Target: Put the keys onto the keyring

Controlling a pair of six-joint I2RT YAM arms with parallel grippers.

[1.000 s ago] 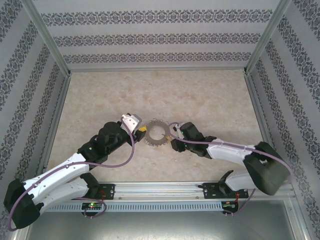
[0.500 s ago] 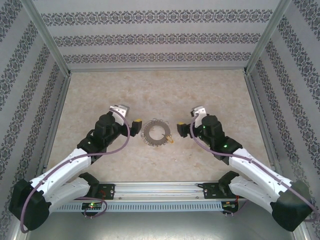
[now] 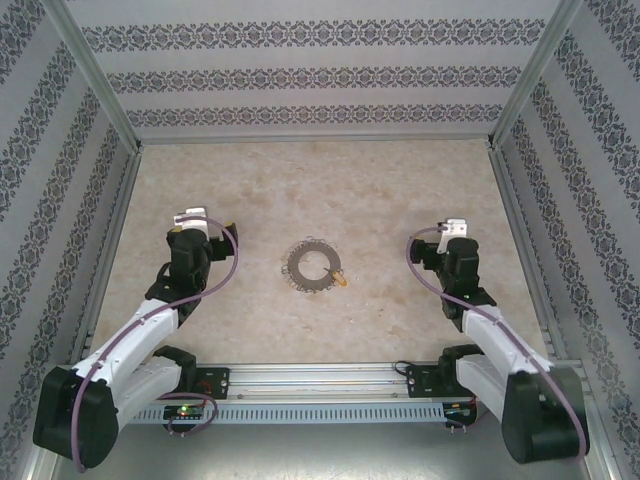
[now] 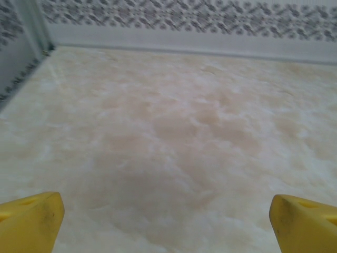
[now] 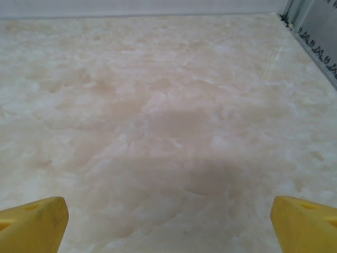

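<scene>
ring count: 1. Grey ring (image 3: 312, 266), flat on the bench (image 3: 400, 190), roughly dead centre in the top view.
ring detail: wide centre hole, small wire loops round the rim. Loops too small to count.
key count: 1 seen. Key (image 3: 342, 277) has a yellow-orange head and is tiny next to the ring.
key position: at the ring's 4 o'clock, right against the outer rim. Can't tell at this size whether it's hooked on or just touching.
arms: 2. Left arm (image 3: 140, 335) comes in from 7 o'clock of the ring, right arm (image 3: 500, 335) from 5 o'clock.
left end effector (image 3: 190, 222): at the ring's 9 o'clock, well apart from it. Jaws spread wide, nothing held.
left fingers (image 4: 30, 221): 2 yellow tips, one in each bottom corner of the left wrist view, bare bench between them.
right end effector (image 3: 455, 232): at the ring's 3 o'clock, well apart from ring and key. Jaws spread wide, nothing held.
right fingers (image 5: 32, 224): 2 yellow tips, one in each bottom corner of the right wrist view, bare bench between them.
walls (image 3: 320, 70): 3, patterned, at 9, 12 and 3 o'clock of the bench.
</scene>
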